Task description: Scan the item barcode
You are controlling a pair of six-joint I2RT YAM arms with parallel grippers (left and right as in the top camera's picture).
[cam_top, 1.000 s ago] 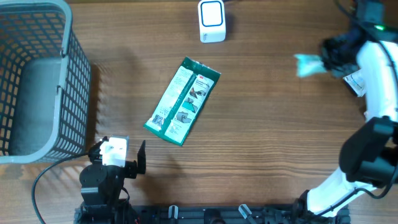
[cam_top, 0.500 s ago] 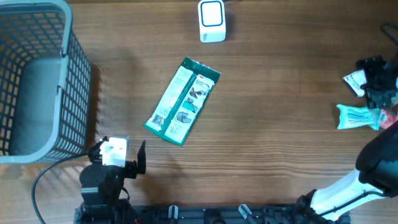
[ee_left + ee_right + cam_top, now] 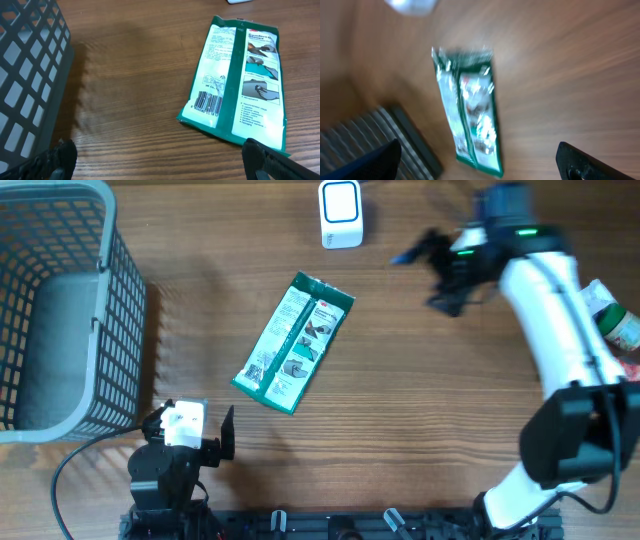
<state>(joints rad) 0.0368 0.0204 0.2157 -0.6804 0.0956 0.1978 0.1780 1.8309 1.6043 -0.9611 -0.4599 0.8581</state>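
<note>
Overhead: right gripper [image 3: 425,278] released, empty, well right of green packet [image 3: 293,343]

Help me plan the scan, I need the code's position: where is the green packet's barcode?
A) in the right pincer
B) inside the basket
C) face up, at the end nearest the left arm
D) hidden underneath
C: the barcode shows face up on the green packet, at its end nearest the left wrist camera.

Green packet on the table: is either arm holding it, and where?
Nothing is held. The green packet lies flat on the table, and both arms' jaws are open, clear of it.
</note>
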